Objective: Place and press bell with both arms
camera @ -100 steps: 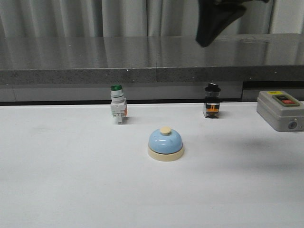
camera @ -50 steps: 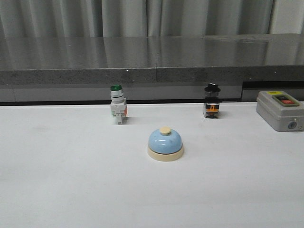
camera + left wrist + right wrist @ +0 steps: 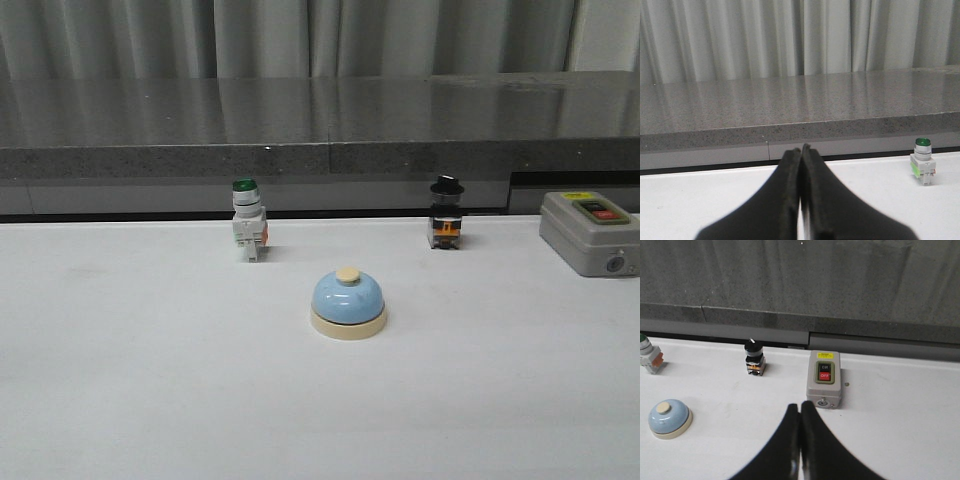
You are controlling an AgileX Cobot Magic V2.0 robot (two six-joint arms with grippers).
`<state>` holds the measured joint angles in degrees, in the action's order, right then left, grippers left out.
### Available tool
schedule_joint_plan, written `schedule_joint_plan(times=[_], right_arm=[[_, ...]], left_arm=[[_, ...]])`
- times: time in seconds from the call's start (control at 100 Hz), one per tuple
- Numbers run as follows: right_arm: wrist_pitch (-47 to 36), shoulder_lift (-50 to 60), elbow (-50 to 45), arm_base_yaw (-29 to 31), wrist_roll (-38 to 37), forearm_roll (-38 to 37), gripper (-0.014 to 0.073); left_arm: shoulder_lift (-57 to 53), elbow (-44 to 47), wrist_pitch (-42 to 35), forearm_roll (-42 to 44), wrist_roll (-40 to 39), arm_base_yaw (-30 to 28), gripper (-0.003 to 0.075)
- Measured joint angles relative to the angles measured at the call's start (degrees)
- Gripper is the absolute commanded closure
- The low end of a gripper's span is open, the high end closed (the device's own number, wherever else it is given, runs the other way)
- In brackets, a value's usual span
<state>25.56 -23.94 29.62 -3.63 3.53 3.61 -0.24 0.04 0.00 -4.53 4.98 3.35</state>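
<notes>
The light-blue bell [image 3: 348, 303] with its cream base and cream button stands upright near the middle of the white table; it also shows in the right wrist view as the bell [image 3: 670, 417]. Neither arm appears in the front view. My left gripper [image 3: 801, 150] is shut with nothing between its fingers, held over the table's left part, and the bell is out of its view. My right gripper [image 3: 800, 406] is shut and empty, above the table just in front of the grey box, well to the right of the bell.
A green-capped white switch [image 3: 248, 233] stands behind the bell to the left, a black-knobbed switch [image 3: 446, 226] behind it to the right. A grey box with ON/OFF buttons [image 3: 591, 232] sits at the far right. A grey stone ledge [image 3: 320, 125] runs along the table's back.
Earlier a black arm part hung at the top of the front view; it has left that view. The bell and the switches have not moved.
</notes>
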Motion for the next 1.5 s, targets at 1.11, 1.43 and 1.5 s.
schedule_joint_plan(times=[1.11, 1.43, 1.5], right_arm=[[-1.75, 13.43, -5.91, 0.05, 0.0, -0.36, 0.0654], [-6.73, 24.4, -18.62, 0.05, 0.0, -1.15, 0.0654], [-7.87, 24.62, -21.05, 0.05, 0.0, -1.4, 0.0654]], left_arm=[[0.0, 0.0, 0.0, 0.0, 0.0, 0.0, 0.0741], [0.0, 0.0, 0.0, 0.0, 0.0, 0.0, 0.0741], [0.0, 0.0, 0.0, 0.0, 0.0, 0.0, 0.0741]])
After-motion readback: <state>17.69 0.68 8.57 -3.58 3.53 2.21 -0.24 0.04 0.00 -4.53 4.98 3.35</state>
